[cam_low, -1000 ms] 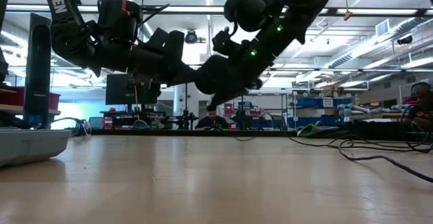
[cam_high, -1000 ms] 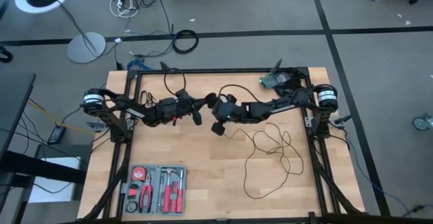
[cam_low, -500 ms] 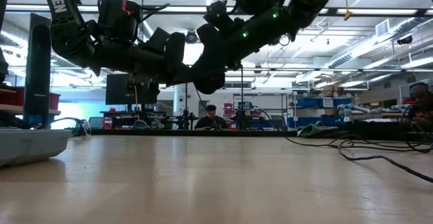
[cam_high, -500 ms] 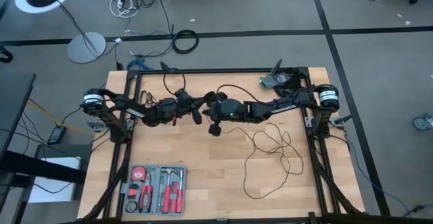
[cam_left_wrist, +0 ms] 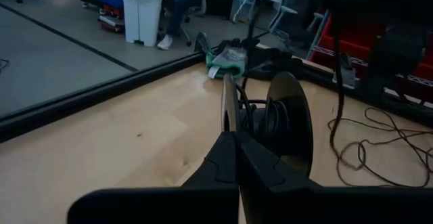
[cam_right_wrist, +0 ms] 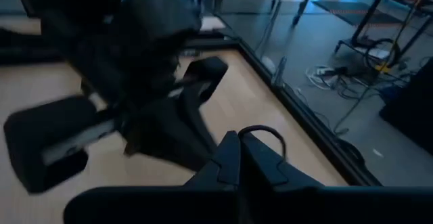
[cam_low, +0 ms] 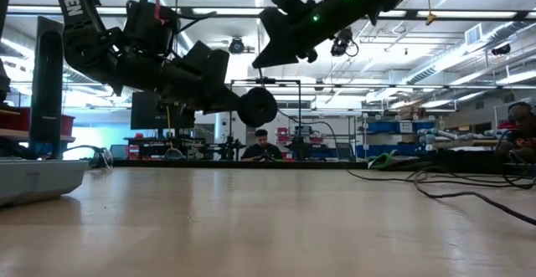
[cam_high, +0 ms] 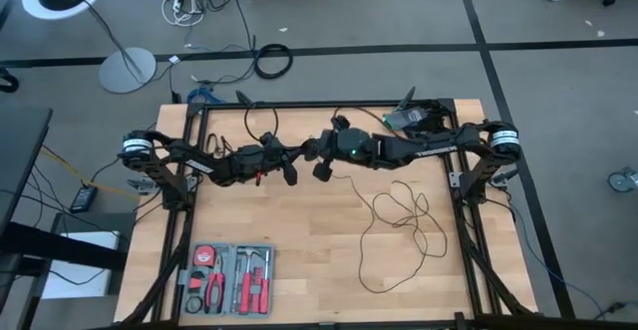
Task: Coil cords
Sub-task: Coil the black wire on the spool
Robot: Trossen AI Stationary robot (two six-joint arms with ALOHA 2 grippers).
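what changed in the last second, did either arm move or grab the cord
The right gripper swung away from the table's middle toward its far edge and rose, ending close beside the left gripper. Both are shut, as before; I cannot tell if either holds anything. The left arm, the cord and the tool tray stayed put.

Both arms are black and jointed, with silver-capped shoulder motors. The left arm bears white lettering and a red tab; the right arm shows small green lights.
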